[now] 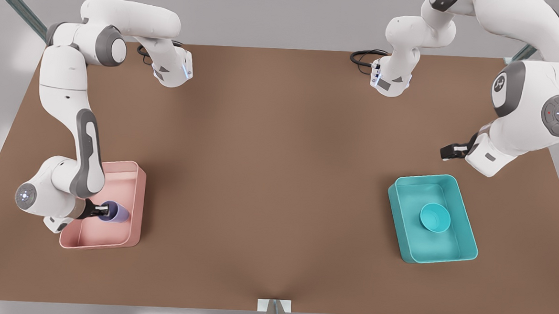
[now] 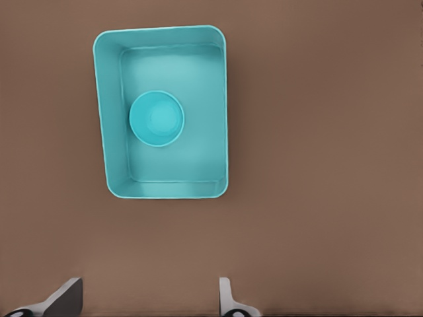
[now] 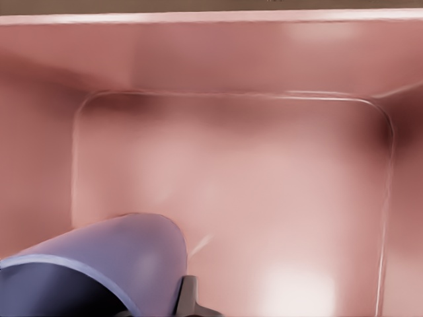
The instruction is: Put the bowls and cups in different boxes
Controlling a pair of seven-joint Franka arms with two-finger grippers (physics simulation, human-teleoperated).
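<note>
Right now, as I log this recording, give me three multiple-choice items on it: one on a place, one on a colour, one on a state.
1. Where is the bowl?
A. in the teal box
B. in the pink box
C. on the table

2. What colour is the cup?
A. teal
B. purple
C. pink

3. How is the right gripper?
A. open above the table
B. shut on nothing
C. shut on the cup over the pink box

Key: 1 A, it sits on the teal floor; 2 B, lavender sides; 3 C, fingers clamp its rim. The left gripper waits open above the teal box.
</note>
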